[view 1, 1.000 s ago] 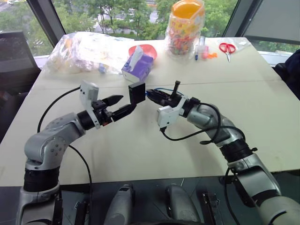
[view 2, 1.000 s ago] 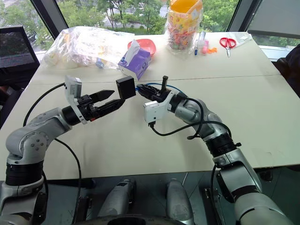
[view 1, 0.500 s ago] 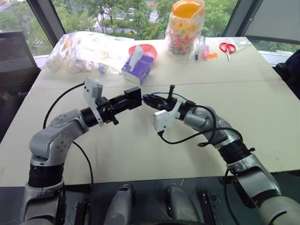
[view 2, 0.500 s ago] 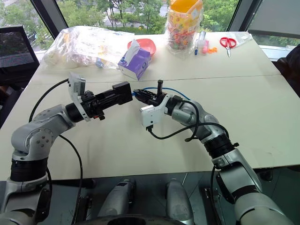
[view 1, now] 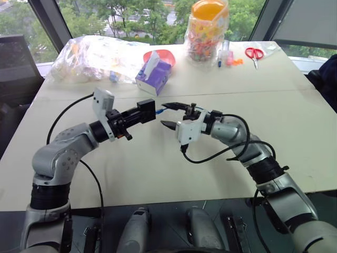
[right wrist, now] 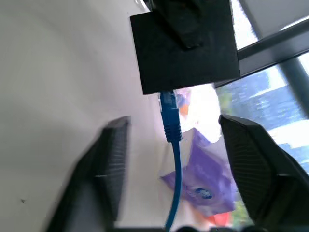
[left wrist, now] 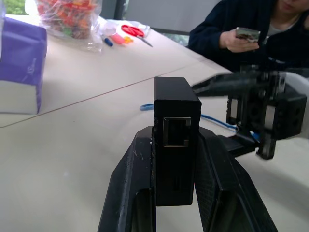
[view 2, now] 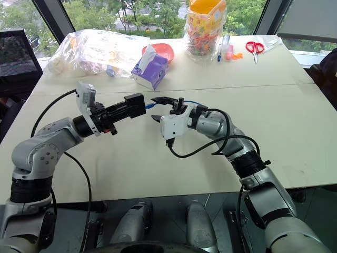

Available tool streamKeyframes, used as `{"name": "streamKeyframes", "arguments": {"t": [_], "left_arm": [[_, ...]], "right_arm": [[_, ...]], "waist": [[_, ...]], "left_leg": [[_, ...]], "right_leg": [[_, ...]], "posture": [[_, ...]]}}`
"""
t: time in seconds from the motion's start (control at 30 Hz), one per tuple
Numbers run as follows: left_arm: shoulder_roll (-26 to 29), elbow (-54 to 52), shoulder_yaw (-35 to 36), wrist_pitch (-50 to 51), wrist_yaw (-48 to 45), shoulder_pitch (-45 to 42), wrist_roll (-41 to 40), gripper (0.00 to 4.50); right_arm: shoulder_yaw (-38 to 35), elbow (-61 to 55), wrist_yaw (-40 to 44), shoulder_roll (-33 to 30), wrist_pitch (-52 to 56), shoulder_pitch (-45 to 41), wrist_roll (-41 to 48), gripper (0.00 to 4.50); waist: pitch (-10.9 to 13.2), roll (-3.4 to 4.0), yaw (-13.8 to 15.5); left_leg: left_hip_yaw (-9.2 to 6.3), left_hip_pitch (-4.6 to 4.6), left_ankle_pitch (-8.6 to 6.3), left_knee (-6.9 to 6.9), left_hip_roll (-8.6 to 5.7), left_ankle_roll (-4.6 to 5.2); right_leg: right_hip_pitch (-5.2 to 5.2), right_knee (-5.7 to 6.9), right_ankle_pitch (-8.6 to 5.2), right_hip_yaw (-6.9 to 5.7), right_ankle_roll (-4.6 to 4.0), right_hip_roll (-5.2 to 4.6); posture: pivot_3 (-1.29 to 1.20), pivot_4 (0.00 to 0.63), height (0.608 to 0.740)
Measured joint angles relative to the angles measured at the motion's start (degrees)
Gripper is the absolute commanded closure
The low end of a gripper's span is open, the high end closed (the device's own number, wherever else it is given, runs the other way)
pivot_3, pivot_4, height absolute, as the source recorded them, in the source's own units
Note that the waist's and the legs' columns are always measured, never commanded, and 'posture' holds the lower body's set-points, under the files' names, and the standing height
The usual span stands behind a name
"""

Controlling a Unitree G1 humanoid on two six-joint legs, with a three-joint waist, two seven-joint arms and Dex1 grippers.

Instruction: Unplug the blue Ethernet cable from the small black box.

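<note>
along the table's [view 1: 158,174] far edge: a clear plastic bag [view 1: 92,55], purple tissue box [view 1: 154,76], red bowl [view 1: 163,55], candy bag [view 1: 208,31], red scissors [view 1: 255,54].

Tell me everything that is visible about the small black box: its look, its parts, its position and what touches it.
The small black box is a matte, flat, squarish block that looks like plastic. The left gripper is shut on it and holds it in the air above the table, one finger on each flat side. One narrow face shows an empty square port. On another side the blue Ethernet cable is plugged in. The open right gripper is close to that plug but does not touch the box.
</note>
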Motion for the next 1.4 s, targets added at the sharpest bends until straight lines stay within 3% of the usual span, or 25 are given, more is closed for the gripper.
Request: {"name": "streamKeyframes", "arguments": {"t": [0.17,0.37,0.57,0.87,1.0,1.4], "left_arm": [[5.9,-0.3,2.7,5.2,-6.7,0.0,-6.4,4.04],[7.5,-1.8,4.2,7.4,-9.3,-0.2,-10.5,4.04],[8.0,-2.4,4.3,8.8,-9.2,-2.3,-12.2,4.04],[8.2,-3.4,4.3,9.7,-9.1,-2.3,-13.4,4.04],[8.7,-3.9,4.3,10.0,-9.0,-2.2,-14.0,4.04],[10.3,-5.1,4.6,10.9,-9.1,-1.6,-15.0,4.04]], "right_arm": [[-4.1,-6.5,19.2,-4.1,25.5,-2.7,23.2,0.64],[-6.7,-7.0,26.6,-3.4,45.1,-7.8,36.2,0.64],[-6.5,-3.9,29.1,0.1,54.8,-10.7,39.9,0.64],[-6.5,-0.6,30.1,1.9,58.5,-12.3,40.0,0.64],[-6.5,0.7,30.3,2.1,58.9,-12.5,39.5,2.39],[-6.5,3.3,32.5,2.3,60.1,-13.5,39.4,2.39]], "waist": [[0.0,0.01,0.0],[0.0,0.02,0.0],[0.0,0.02,0.0],[0.0,0.02,0.0],[0.0,0.02,0.0],[0.0,0.02,0.0]], "left_leg": [[-0.02,-0.01,-0.01,0.00,0.01,0.01],[-0.01,-0.11,-0.02,-0.01,0.01,0.01],[0.00,-0.37,-0.02,0.00,0.00,0.01],[-0.01,-0.47,-0.02,0.00,0.00,0.01],[-0.01,-0.47,-0.02,0.00,0.00,0.01],[-0.01,-0.48,-0.02,-0.01,0.00,0.01]], "right_leg": [[-0.01,-0.01,-0.02,-0.02,0.00,0.00],[-0.15,-0.02,-0.04,-0.04,-0.05,-0.02],[-0.33,-0.11,-0.03,-0.05,-0.02,-0.02],[-0.42,-0.10,-0.02,-0.07,0.01,-0.01],[-0.43,-0.10,-0.03,-0.07,0.01,-0.01],[-0.44,-0.10,-0.03,-0.07,0.02,-0.01]], "posture": [[0.00,0.150,0.726],[0.00,0.150,0.726],[0.00,0.150,0.726],[0.00,0.150,0.726],[0.00,0.150,0.726],[0.00,0.150,0.726]]}}
